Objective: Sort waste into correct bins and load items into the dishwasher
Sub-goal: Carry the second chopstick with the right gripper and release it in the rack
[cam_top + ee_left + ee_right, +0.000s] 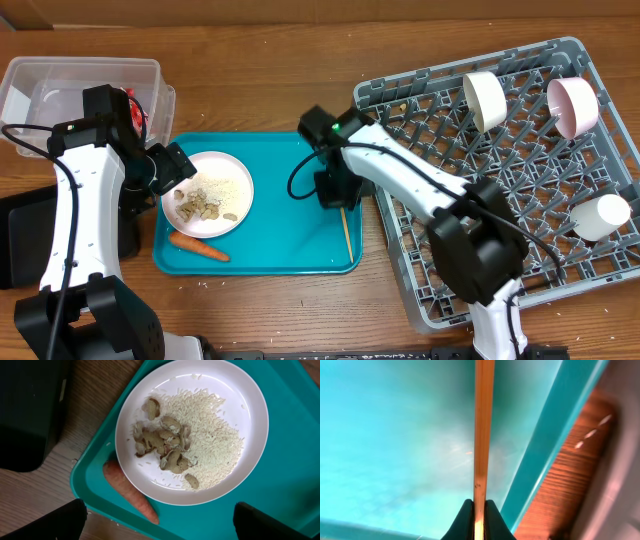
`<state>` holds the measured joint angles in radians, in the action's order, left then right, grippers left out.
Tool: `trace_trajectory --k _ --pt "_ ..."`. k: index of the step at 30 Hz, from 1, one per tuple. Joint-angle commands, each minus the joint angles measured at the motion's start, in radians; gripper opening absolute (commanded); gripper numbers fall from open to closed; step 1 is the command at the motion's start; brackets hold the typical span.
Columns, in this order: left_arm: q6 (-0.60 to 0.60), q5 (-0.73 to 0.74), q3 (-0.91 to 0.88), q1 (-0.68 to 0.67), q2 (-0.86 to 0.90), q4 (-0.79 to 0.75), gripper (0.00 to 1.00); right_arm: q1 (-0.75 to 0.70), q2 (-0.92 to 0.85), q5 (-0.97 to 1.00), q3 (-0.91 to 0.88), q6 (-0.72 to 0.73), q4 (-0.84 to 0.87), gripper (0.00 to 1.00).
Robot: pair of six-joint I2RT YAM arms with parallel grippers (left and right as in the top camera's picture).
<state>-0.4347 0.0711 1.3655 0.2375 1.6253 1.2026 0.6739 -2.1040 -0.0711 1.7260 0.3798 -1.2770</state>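
Our right gripper [336, 192] is pinched shut on the thin wooden chopstick [484, 435]. We cannot tell if it holds one stick or two. The stick is held just above the teal tray [285, 160], close to the tray's right edge. It points straight out from our fingers, along that edge. The grey dish rack [520, 170] sits just beside the tray on that same side, so our right arm is the near one. We think the stick must go up and across to the rack. The stick is smooth, hard and skinny. The rack is plastic with lots of pegs and holes. Our left gripper [172, 168] hangs wide open over the round white plate [250, 405] of rice and beige bits.
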Motion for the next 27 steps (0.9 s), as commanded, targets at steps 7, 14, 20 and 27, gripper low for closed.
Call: trace_trajectory --k 7,14,20,27 --pt "0.016 0.000 -0.004 -0.002 -0.017 0.001 0.95 -0.100 0.325 0.183 0.100 -0.110 -0.130 0.04" --pt "0.016 0.000 -0.004 -0.002 -0.017 0.001 0.95 -0.259 0.331 0.195 0.035 -0.206 -0.306 0.04" --pt "0.016 0.000 -0.004 -0.002 -0.017 0.000 0.96 -0.291 0.331 0.115 -0.116 -0.232 -0.278 0.04" --pt "0.016 0.000 -0.004 -0.002 -0.017 -0.004 0.96 -0.226 0.331 0.092 -0.283 -0.220 -0.203 0.04"
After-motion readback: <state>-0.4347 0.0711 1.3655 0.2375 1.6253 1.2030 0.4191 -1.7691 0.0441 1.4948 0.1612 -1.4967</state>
